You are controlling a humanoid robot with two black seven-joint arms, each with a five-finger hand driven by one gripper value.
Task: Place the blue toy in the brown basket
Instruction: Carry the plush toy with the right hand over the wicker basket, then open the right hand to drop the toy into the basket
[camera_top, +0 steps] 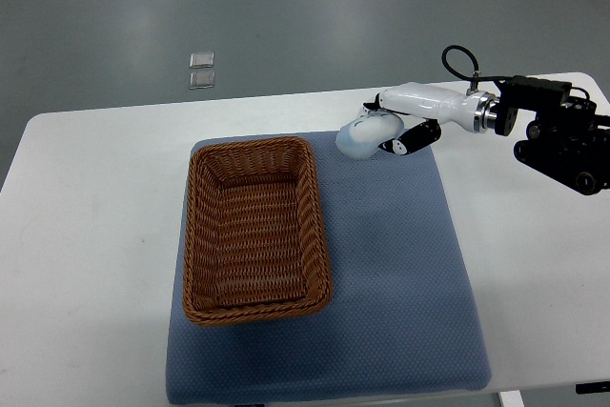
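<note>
Top view
Right hand: the right hand [396, 121] comes in from the picture's right edge on a black arm [562, 135] and reaches left, over the far right corner of the mat.
Fingers: its fingers [412, 140] are curled around the blue toy, which sits at the hand's left tip.
Blue toy: the blue toy [358, 138], pale and rounded, is in the hand's hold, over the mat's far edge, just right of the basket's far right corner and outside the basket.
Brown basket: the brown basket [316, 226], a woven rectangle, lies on the left half of the mat, long side running toward the camera; nothing shows inside it.
Mat: the blue mat [400, 293] covers the middle of the table; its right half is bare and gives free room between the basket's right rim and the mat's right edge.
Table: the white table [91, 235] has wide bare strips left of the basket and right of the mat; its far edge runs just behind the hand.
Floor: two small clear squares [201, 71] lie on the grey floor beyond the table.
</note>
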